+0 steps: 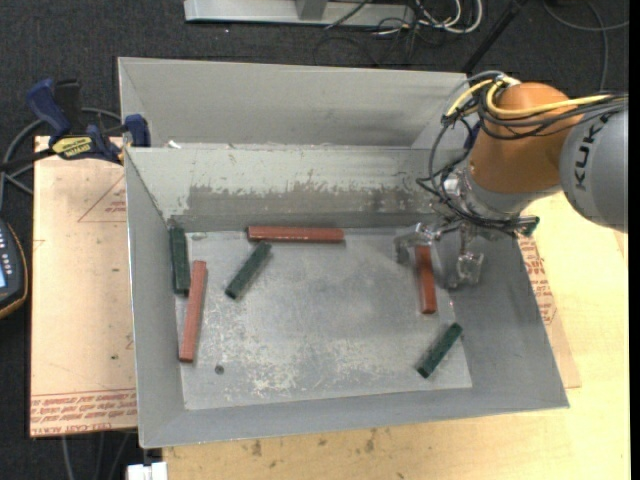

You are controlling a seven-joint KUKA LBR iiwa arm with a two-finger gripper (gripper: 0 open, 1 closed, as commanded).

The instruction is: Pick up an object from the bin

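Inside grey bin [300, 108], six loose sticks [295, 234]

Black letters "KU" on the grey arm link [603, 160], upper right.

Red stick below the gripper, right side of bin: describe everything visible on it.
The red stick is a thin, straight, reddish-brown bar, matte, perhaps wood or plastic. It lies flat on the floor of the bin, right of centre, running almost vertically in the view. Its upper end passes under the gripper; contact is unclear. Its lower end is free, apart from the dark green stick below it.
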